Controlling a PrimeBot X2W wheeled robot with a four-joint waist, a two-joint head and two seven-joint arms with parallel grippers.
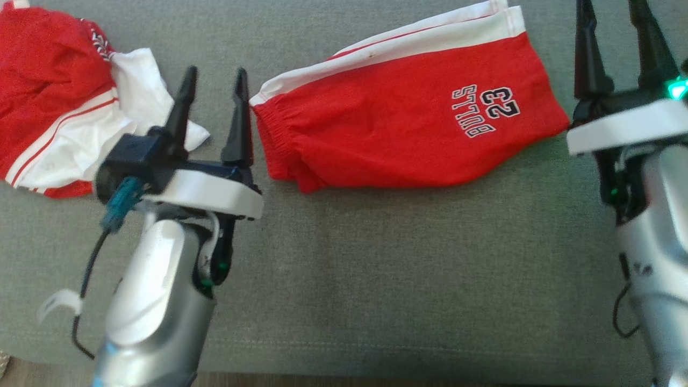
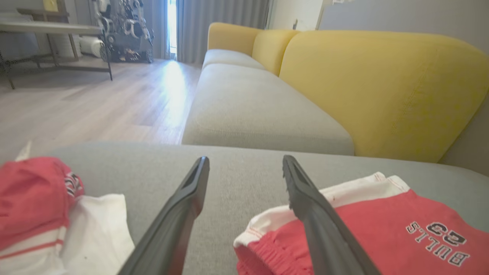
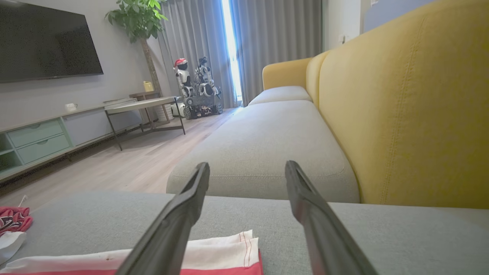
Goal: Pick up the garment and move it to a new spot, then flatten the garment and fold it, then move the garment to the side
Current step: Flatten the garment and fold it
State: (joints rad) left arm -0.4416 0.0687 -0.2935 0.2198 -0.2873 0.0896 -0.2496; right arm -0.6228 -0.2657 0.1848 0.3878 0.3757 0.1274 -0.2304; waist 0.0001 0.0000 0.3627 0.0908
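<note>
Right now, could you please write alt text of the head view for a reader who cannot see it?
Folded red shorts with a BULLS 23 print lie on a grey cushion between the open left end effector and the open right end effector. A crumpled red and white garment lies at far left.

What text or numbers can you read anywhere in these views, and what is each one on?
"BULLS": printed on the red shorts, near a leg hem, sideways in the head view.
"23": right beside it on the same shorts.
Black-and-white print on the crumpled red and white garment: too bunched up and small to read.
</note>
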